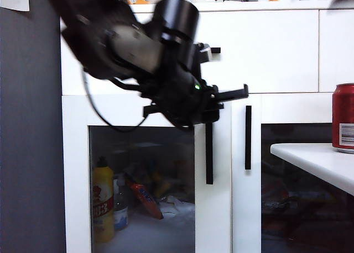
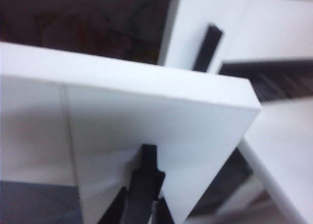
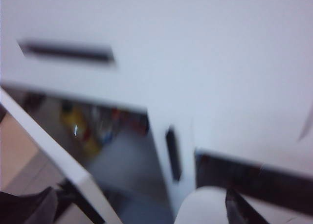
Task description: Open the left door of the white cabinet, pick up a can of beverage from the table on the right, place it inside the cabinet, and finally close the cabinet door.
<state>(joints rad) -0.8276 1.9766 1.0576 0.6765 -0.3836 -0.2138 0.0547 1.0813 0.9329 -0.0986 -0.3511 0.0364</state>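
Trouble brews if the left tool [image 2: 142, 194], clamped on the left door's [image 2: 146, 116] handle, slips or swings the panel into the counter [image 1: 315, 162] edge. Right tool [image 3: 146, 209] gapes empty; the can of beverage [image 1: 343, 117] waits on the white table at the right.

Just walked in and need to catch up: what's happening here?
The left hand is shut on the vertical black bar handle of the white cabinet's glass-paned left door, which stands partly open. The right hand, open, hangs facing the cabinet near the white table, where the red metal drink can stands untouched.
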